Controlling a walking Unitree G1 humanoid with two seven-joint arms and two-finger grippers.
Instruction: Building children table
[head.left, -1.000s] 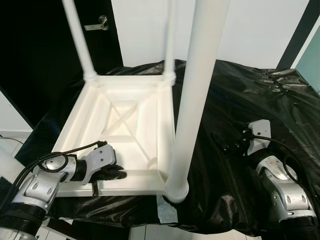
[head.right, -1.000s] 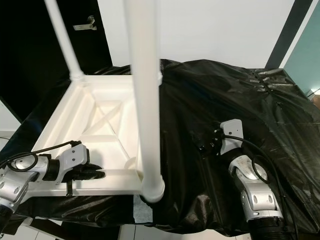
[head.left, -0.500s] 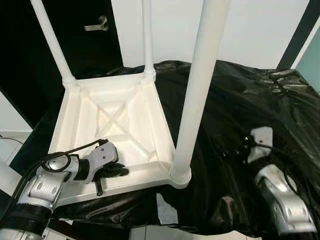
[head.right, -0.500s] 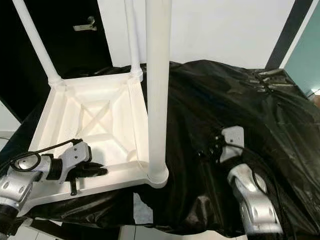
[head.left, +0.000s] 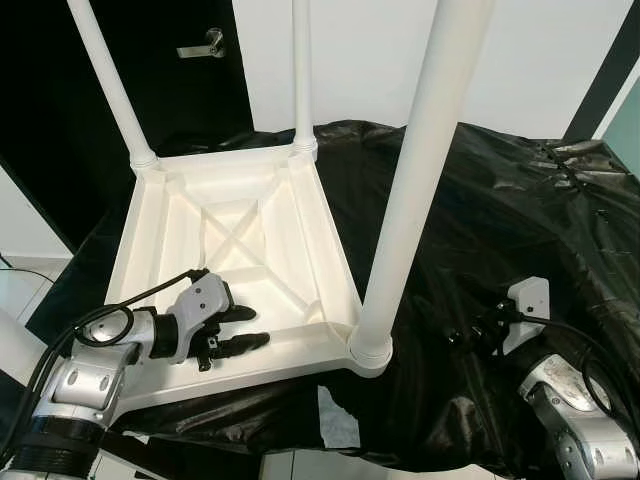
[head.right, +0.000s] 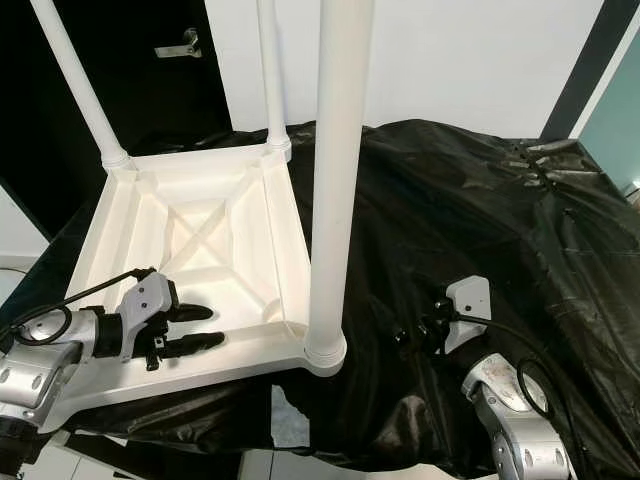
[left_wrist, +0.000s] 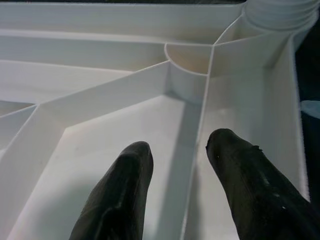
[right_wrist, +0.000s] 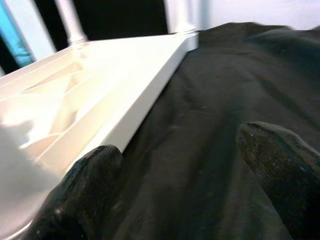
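The white plastic kids' table (head.left: 240, 250) sits upside down on a surface covered w/ black plastic sheeting (head.left: 500, 230), underside ribs facing up in an X pattern. Four legs (head.left: 425, 170) are screwed into corner sockets and stick straight up: two at the near corners, two at the far corners. The near left corner, by the robot's left arm, has its leg only partly showing. Left end effector (head.left: 235, 330) is over the near rim of the upturned top, fingers (left_wrist: 120, 195) spread apart and gripping nothing, one on each side of a rib, pointing toward the round pocket (left_wrist: 189, 60) beside the near right leg. Right end effector (head.right: 425, 330) is low over the black sheeting, right of the kids' table and apart from it, fingers (right_wrist: 277, 165) also wide apart, nothing between them. A dark door w/ a metal handle (head.left: 205, 42) is behind, top left.
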